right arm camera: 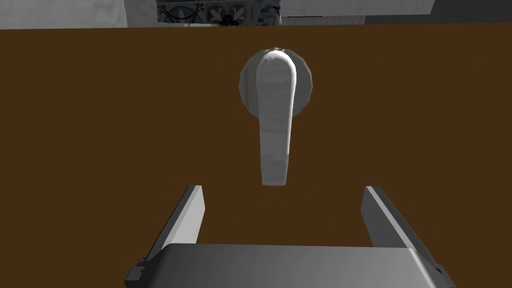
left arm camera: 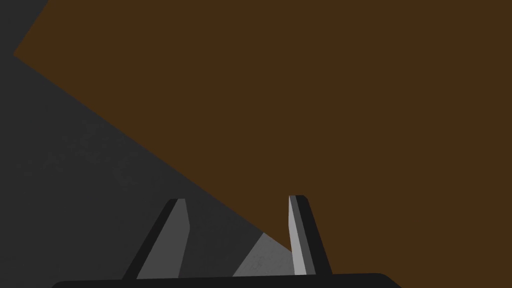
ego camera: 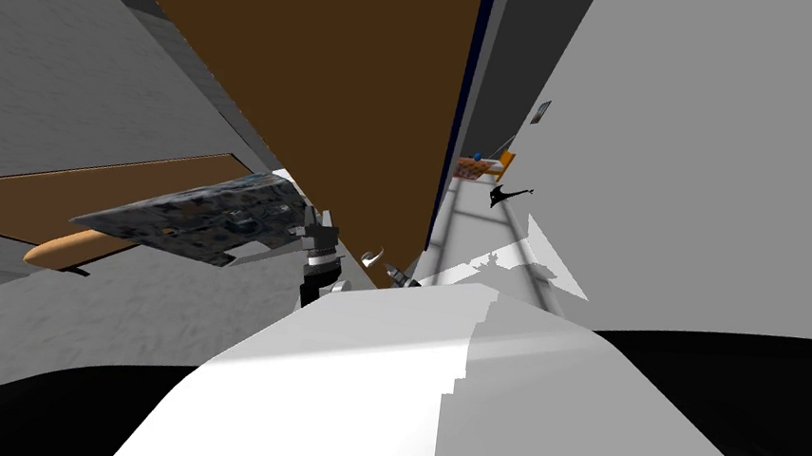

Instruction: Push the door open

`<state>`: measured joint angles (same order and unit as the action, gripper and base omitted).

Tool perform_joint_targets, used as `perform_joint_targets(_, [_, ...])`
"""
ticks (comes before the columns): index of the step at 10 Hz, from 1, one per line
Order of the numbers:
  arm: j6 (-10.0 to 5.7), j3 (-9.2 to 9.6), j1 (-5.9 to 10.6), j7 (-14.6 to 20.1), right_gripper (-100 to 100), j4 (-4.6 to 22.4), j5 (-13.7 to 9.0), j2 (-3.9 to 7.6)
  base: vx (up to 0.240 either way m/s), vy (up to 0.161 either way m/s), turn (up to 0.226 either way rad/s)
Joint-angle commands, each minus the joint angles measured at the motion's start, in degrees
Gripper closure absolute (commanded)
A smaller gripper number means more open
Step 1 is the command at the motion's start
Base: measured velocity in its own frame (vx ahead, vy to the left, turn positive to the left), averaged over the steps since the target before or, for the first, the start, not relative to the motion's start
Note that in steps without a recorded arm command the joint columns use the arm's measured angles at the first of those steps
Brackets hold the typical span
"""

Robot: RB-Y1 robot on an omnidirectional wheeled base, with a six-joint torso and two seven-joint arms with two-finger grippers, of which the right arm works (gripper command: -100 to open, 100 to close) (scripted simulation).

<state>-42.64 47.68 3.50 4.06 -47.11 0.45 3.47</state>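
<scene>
Brown door (right arm camera: 100,125) — lever (right arm camera: 274,130) before right jaws

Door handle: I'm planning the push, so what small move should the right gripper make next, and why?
Probably ease the right gripper forward until it presses the brown door beside the handle. Its fingers stand open, the pale lever's tip lies just ahead of the gap between them, and nothing is gripped yet, so contact comes first.

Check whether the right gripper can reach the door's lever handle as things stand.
Probably yes. The right gripper faces the brown door with its fingers open, and the pale lever handle lies just beyond their tips, roughly centred between them, with nothing in between.
</scene>
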Motion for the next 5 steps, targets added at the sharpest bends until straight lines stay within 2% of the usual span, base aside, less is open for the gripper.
perform_joint_targets(1, [-0.13,-0.29,0.16,-0.2,-100,0.4,0.0,-0.42,0.131,0.153,0.018])
perform_joint_targets(3, [-0.20,-0.60,0.29,-0.4,-100,0.7,0.0,-1.19,0.147,0.136,0.016])
perform_joint_targets(4, [-0.17,-0.49,0.21,-0.3,-100,0.6,0.0,-0.93,0.065,0.050,-0.002])
perform_joint_targets(5, [-0.17,-0.49,0.21,-0.3,100,0.6,0.0,-0.93,-0.008,-0.005,-0.001])
